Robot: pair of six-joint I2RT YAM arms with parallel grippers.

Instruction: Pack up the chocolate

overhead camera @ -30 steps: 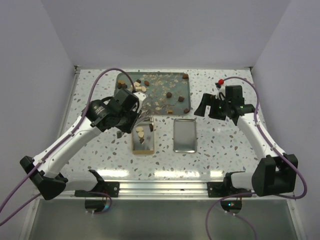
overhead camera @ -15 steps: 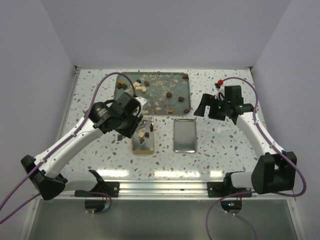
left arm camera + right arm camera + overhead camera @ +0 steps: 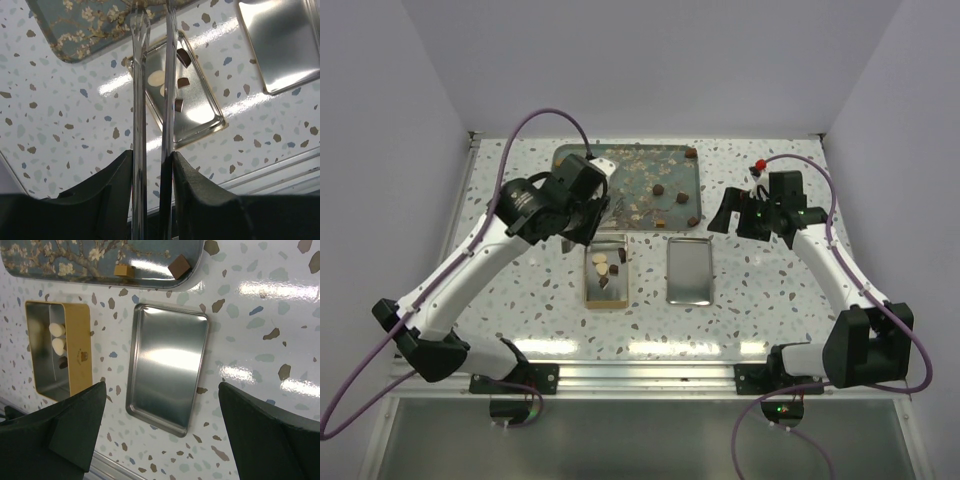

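While the left gripper [image 3: 152, 162] is clamped on a pair of metal tongs [image 3: 168, 90], whose prongs are seen slightly apart, the right gripper [image 3: 160, 390] is held with its fingers wide apart near the silver lid [image 3: 689, 270]. Some chocolate [image 3: 603, 264] is seen inside the gold tin [image 3: 588, 292]; further pieces [image 3: 660, 189] are scattered on the floral tray [image 3: 675, 162]
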